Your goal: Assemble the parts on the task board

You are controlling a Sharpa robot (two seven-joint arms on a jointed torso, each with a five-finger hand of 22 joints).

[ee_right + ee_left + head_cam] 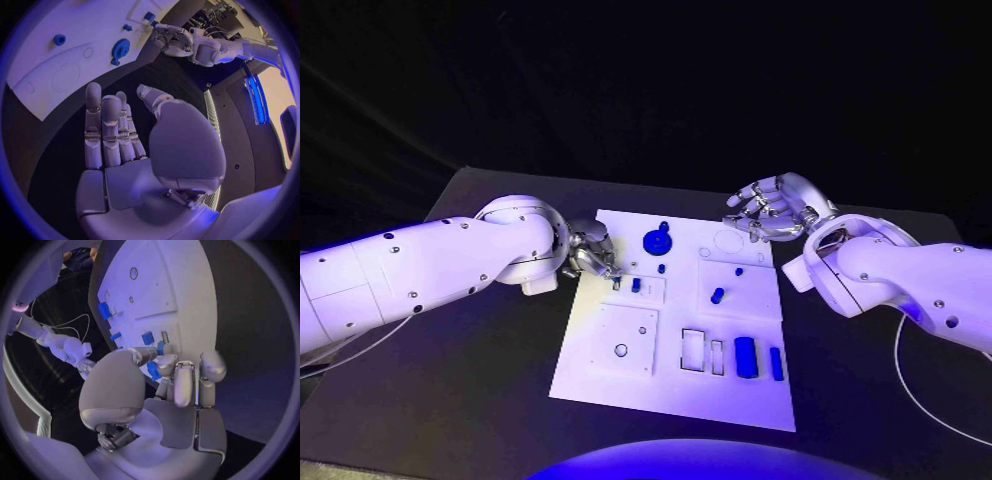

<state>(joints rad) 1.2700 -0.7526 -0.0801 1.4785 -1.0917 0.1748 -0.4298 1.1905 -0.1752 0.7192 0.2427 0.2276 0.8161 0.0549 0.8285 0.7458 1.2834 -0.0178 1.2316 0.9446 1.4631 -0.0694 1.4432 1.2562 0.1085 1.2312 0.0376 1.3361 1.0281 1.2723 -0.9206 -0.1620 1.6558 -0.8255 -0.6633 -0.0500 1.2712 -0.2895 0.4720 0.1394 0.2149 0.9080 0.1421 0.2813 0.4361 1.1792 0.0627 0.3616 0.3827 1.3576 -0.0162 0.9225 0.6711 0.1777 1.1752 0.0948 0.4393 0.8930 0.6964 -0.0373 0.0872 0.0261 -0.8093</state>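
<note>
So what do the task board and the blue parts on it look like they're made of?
Task board: looks like matte white plastic, flat, with crisp cut-out recesses and little glare; painted metal can't be ruled out. Blue parts: look like solid-coloured moulded or printed plastic with a slight sheen. The left hand holds one at the board's edge.

Two glossy white arms, left arm (423, 270) and right arm (913, 280), with rounded shells dotted by small dark screws; thin white cables trail beneath; each ends in a silver, segmented left hand (589, 250) or right hand (769, 208).
</note>
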